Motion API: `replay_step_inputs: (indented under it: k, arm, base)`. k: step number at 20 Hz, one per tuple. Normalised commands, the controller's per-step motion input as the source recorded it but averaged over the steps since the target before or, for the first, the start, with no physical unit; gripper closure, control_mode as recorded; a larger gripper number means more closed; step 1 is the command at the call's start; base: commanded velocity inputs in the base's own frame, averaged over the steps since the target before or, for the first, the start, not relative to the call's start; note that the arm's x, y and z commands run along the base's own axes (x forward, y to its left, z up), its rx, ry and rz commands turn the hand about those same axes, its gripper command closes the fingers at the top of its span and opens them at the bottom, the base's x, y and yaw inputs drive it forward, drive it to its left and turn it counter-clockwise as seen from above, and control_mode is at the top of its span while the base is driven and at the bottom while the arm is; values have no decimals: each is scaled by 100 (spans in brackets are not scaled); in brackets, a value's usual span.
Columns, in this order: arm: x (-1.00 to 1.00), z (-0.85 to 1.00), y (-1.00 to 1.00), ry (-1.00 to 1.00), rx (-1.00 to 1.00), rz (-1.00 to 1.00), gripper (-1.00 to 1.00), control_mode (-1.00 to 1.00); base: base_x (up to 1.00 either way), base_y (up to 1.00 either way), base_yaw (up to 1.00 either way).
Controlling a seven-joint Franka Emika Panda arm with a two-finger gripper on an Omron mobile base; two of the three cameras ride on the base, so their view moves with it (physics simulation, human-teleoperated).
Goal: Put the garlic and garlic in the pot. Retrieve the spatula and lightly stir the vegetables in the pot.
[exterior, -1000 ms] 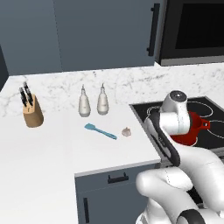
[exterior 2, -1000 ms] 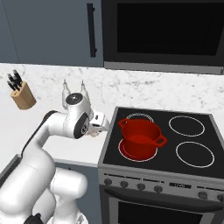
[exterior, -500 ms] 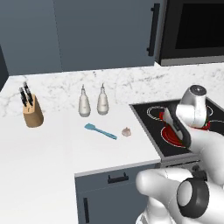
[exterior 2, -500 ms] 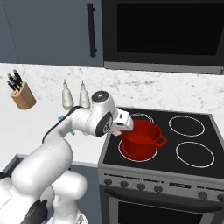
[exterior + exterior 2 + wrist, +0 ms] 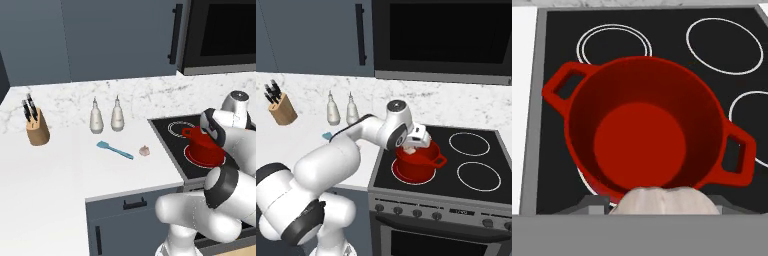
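Observation:
The red pot stands empty on the front left burner of the stove, also seen as the pot and the pot. My gripper hangs just above its near rim, shut on one pinkish-beige garlic. From the right base view the gripper sits over the pot's left side. The other garlic lies on the white counter near the stove edge. Left of it lies the light-blue spatula.
Two pale bottles stand behind the spatula. A wooden knife block is at the counter's far left. The black stovetop has further burners right of the pot. A dark microwave hangs above.
My arm has swung right from above the stove's left edge to over the pot, carrying the garlic. The second garlic and the spatula have not moved.

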Motion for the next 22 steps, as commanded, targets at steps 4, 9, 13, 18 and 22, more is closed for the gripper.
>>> replay_step_inputs:
  k: [4, 9, 13, 18, 22]
  arm:
    - [13, -42, 0, 0, -11, 0, 100, -100]
    - [11, -50, 0, 0, -13, 0, 100, -100]
    - [10, -41, 0, 0, -6, 0, 100, -100]
    - [9, -19, 0, 0, 0, 0, -100, -100]
    - [0, 0, 0, 0, 0, 0, -100, -100]
  base:
    - [0, 0, 0]
    - [0, 0, 0]
    - [0, 0, 0]
    - [0, 0, 0]
    - [0, 0, 0]
